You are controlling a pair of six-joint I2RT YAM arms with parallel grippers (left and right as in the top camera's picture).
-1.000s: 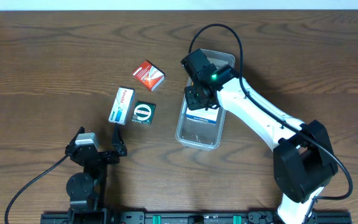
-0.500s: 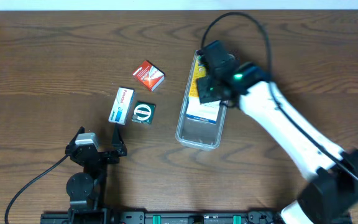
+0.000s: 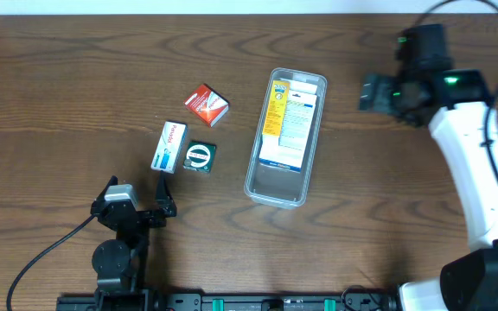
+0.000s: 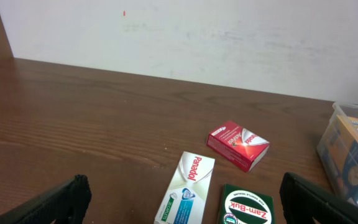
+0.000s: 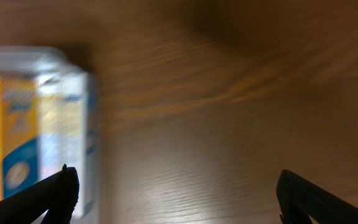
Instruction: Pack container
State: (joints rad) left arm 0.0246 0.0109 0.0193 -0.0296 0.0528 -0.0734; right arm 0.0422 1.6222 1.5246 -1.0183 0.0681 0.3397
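Container (image 3: pixel 276 185) well left of right hand (image 3: pixel 370 92); hand wide open, empty.

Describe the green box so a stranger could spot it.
Find the clear central container; three boxes lie left of it. The green box lies between it and the white-and-blue box, the red box farther back. Only it is dark, with a round white emblem.

Left arm (image 3: pixel 113 255) folded low at near edge; left gripper (image 3: pixel 138 194) pointing away, fingers spread wide, holding nothing. Right arm (image 3: pixel 478 173) stretched far along right side, wrist bent left; right gripper (image 3: pixel 368 92) spread wide, nothing held.
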